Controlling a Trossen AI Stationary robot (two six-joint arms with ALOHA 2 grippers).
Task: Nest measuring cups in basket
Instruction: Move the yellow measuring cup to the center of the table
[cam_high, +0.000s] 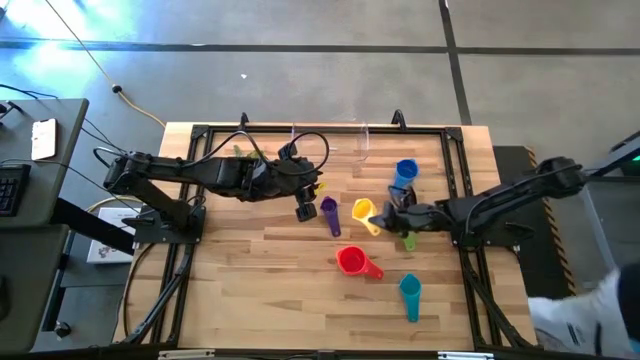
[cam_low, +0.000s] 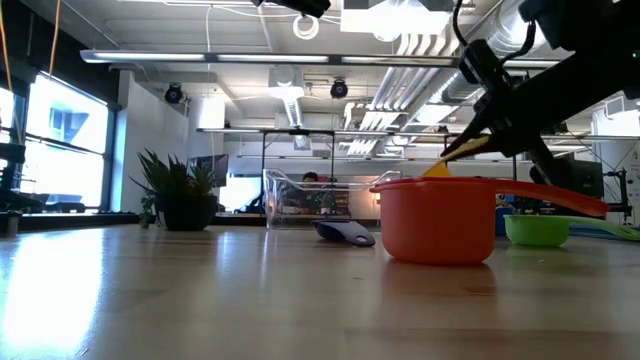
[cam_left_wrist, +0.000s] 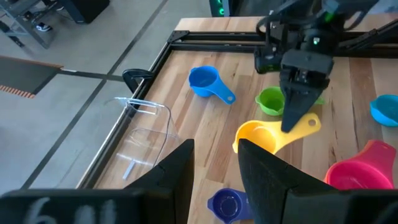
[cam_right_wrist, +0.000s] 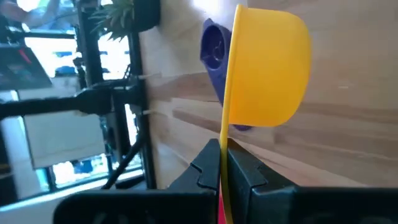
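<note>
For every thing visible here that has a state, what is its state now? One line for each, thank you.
right end effector: shut on the yellow cup's handle
yellow cup: held, off the table
left end effector: open, holding nothing
basket: empty
purple cup: on the table
red cup: upright on the table
blue cup: on the table

The bench (cam_high: 270, 250) is pale wood in narrow butcher-block strips, smooth with a soft sheen that mirrors the room in the low view. A black metal frame (cam_high: 455, 135) edges it. The measuring cups look like smooth plastic: the yellow cup (cam_right_wrist: 267, 68) and red cup (cam_low: 437, 220) semi-glossy, the purple cup (cam_left_wrist: 227, 204) shinier inside. The basket (cam_left_wrist: 146, 140) is clear, glossy plastic. The arms and their jaws are matt black. The floor (cam_high: 300, 80) is smooth grey concrete.
</note>
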